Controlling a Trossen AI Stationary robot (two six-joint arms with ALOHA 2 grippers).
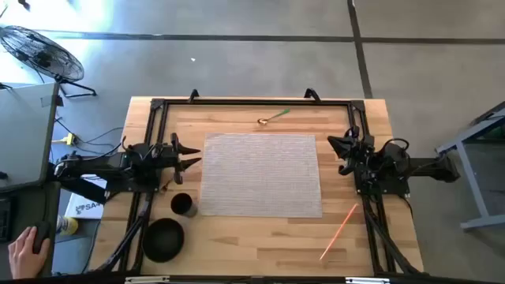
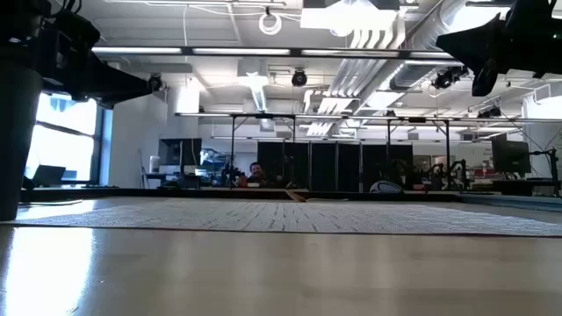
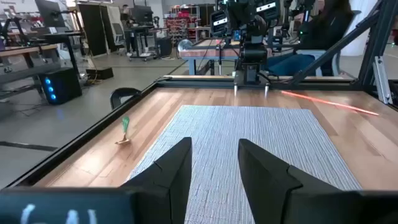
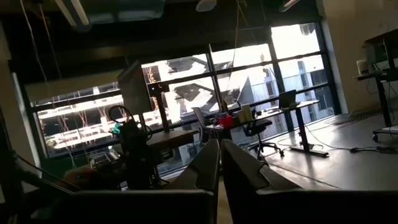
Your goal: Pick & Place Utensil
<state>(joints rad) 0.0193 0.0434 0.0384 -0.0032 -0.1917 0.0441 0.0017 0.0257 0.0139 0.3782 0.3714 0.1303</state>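
Note:
A small spoon with a gold bowl and a green handle [image 1: 273, 117] lies flat on the wood beyond the far edge of the grey woven placemat [image 1: 262, 173]; the left wrist view shows the spoon [image 3: 124, 133] too. My left gripper [image 1: 192, 155] hovers open at the mat's left edge, pointing across it. My right gripper [image 1: 338, 150] hangs shut above the mat's right edge, and its wrist view looks up into the room. Neither gripper touches anything.
A black cup [image 1: 181, 204] and a black bowl [image 1: 163, 239] stand near the table's near-left corner. A thin orange stick [image 1: 339, 232] lies on the wood at the near right. A black frame [image 1: 252, 102] rims the table. A person's hand [image 1: 28, 244] shows off the table's left.

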